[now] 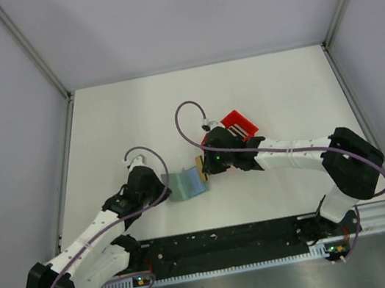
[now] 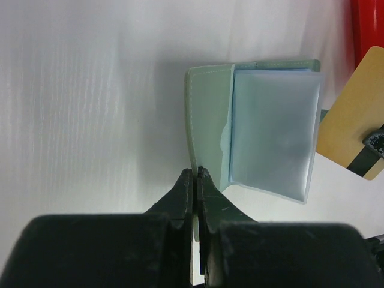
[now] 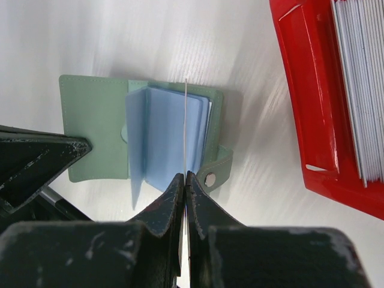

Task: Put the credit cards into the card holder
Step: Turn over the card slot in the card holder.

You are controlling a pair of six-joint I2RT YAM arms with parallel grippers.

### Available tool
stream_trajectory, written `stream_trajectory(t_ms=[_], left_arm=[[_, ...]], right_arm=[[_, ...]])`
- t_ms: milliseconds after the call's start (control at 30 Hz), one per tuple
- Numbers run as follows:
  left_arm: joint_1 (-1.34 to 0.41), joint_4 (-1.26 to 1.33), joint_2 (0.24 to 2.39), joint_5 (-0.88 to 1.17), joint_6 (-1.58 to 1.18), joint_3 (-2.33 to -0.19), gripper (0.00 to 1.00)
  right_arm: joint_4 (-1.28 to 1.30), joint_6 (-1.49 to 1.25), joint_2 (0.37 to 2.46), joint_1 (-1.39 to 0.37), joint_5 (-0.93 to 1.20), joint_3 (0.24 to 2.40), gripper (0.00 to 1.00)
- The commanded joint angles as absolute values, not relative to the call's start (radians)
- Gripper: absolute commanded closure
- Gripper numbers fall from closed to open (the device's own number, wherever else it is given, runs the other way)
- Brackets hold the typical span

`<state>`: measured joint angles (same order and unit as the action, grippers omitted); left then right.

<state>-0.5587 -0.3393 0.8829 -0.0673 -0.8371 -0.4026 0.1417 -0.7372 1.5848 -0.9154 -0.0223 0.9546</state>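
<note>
The card holder [image 1: 186,184] lies open on the table, grey-green outside with light blue sleeves [image 2: 273,138] standing up. My left gripper [image 1: 162,191] is shut on the edge of its left cover [image 2: 207,120], as the left wrist view [image 2: 197,172] shows. My right gripper [image 1: 205,165] is shut on a tan credit card [image 1: 200,169], held on edge just above the sleeves. The right wrist view shows the card edge-on [image 3: 186,120] over the holder [image 3: 96,120], between closed jaws [image 3: 185,175]. The card also shows tan in the left wrist view [image 2: 348,120].
A red plastic bin [image 1: 240,124] stands just behind the right gripper; it holds several whitish cards on edge [image 3: 360,84]. The holder's snap tab [image 3: 210,178] sticks out at its right side. Side walls enclose the table left and right.
</note>
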Motion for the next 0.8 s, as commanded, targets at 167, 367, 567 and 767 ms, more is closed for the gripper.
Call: stream_trajectory(t_ms=[167, 367, 567, 767], left_arm=[[-0.557, -0.302, 0.888, -0.055, -0.810, -0.390, 1.00], [-0.558, -0.301, 0.893, -0.055, -0.808, -0.387, 1.00], [-0.557, -0.305, 0.894, -0.058, -0.807, -0.380, 1.00], [-0.558, -0.318, 0.897, -0.064, -0.808, -0.382, 1.00]], right_arm=[[0.110, -0.745, 1.595, -0.910, -0.048, 0.928, 1.00], [0.104, -0.744, 1.621, -0.908, -0.032, 0.922, 1.00], [0.100, -0.749, 1.647, -0.904, -0.035, 0.913, 1.00], [0.087, -0.769, 1.663, -0.899, -0.026, 0.896, 1.00]])
